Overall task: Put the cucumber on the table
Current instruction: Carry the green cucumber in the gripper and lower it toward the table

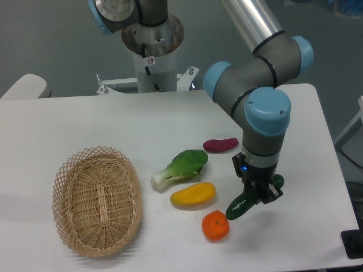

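Observation:
The dark green cucumber (243, 205) is held in my gripper (260, 192), tilted with its lower end toward the front left and its other end sticking out to the right of the fingers. It hangs above the white table (85, 124), right of the orange fruit. The gripper is shut on the cucumber's middle and points straight down.
An orange fruit (215, 225) lies just left of the cucumber's tip. A yellow fruit (193, 194), a leafy green vegetable with white stalk (180, 168) and a purple-red vegetable (220, 145) lie nearby. The wicker basket (96, 199) stands at the front left. The table's right edge is close.

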